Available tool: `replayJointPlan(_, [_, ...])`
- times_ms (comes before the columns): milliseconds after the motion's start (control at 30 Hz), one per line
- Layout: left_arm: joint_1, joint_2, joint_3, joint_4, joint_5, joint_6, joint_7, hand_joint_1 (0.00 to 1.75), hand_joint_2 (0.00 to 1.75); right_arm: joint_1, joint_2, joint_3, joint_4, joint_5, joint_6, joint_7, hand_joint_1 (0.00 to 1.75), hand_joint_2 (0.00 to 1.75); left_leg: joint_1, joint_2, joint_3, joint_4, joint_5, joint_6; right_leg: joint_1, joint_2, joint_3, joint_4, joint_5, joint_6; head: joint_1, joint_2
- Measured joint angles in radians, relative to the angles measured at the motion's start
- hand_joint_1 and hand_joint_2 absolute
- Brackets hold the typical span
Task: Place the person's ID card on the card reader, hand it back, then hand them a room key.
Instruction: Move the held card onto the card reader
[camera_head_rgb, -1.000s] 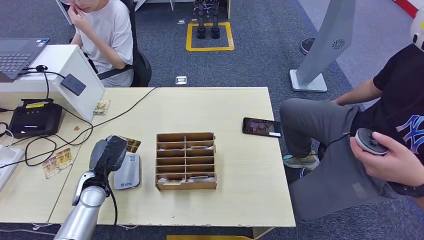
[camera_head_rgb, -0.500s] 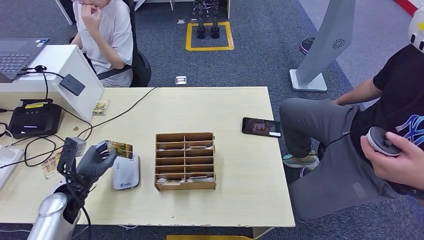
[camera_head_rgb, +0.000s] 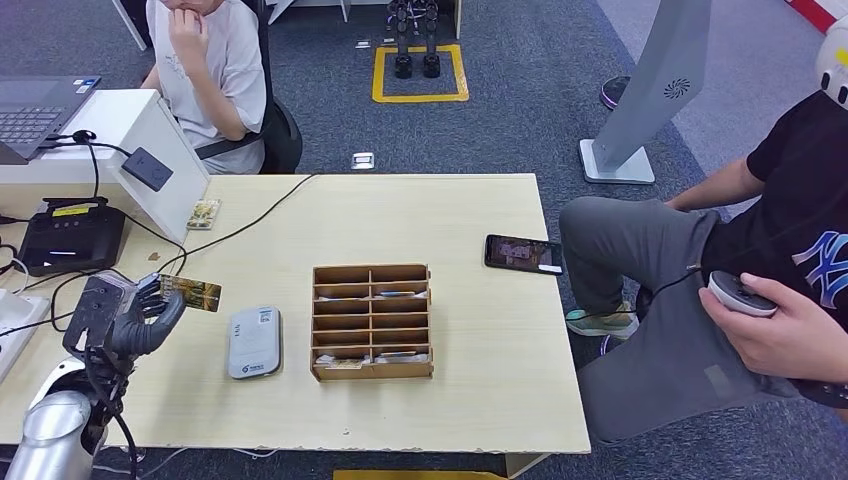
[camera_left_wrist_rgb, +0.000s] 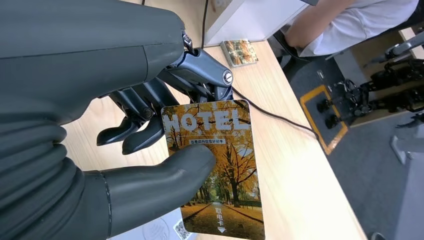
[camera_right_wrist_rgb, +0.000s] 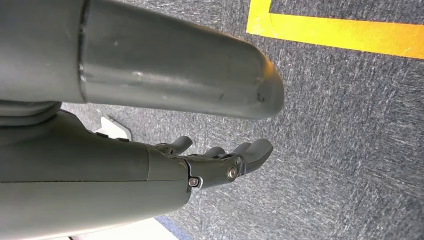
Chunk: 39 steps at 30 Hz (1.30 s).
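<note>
Desk (camera_head_rgb: 470, 400): left hand (camera_head_rgb: 130, 320) pinches card (camera_head_rgb: 192, 292); wrist view reads HOTEL.

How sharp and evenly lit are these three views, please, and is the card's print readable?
Head view: even light, soft shadows, the card too small to read. Left wrist view: sharp, HOTEL legible on the card in the left hand. Right wrist view: carpet crisp, a faint sheen on the right hand.

Right wrist view: right hand (camera_right_wrist_rgb: 220, 162) hangs above grey carpet (camera_right_wrist_rgb: 350, 150), holding nothing. Its fingers (camera_right_wrist_rgb: 257, 149) are loosely extended and slightly apart, and the thick thumb (camera_right_wrist_rgb: 175, 75) stands clear of them. A yellow tape line (camera_right_wrist_rgb: 345, 31) lies on the carpet, well apart from the hand, beyond the thumb.
</note>
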Motion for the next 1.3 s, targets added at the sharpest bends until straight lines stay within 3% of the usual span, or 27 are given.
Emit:
replayJointPlan(300, [0.001, -0.005, -0.027, 0.001, -0.119, 0.042, -0.007, 1.75, 1.75, 0.000, 0.000, -0.005, 0.000, 0.003, 0.000, -0.002, 0.00, 0.00, 0.000, 0.000, 0.000, 0.000, 0.000, 0.000, 0.000, 0.000, -0.001, 0.000, 0.000, 0.000, 0.000, 0.000])
replayJointPlan(1300, [0.019, -0.004, -0.098, 0.017, -0.265, 0.021, -0.014, 1.75, 1.75, 0.000, 0.000, -0.027, 0.000, 0.015, 0.000, -0.006, 0.00, 0.00, 0.000, 0.000, 0.000, 0.000, 0.000, 0.000, 0.000, 0.000, -0.001, 0.000, 0.000, 0.000, 0.000, 0.000])
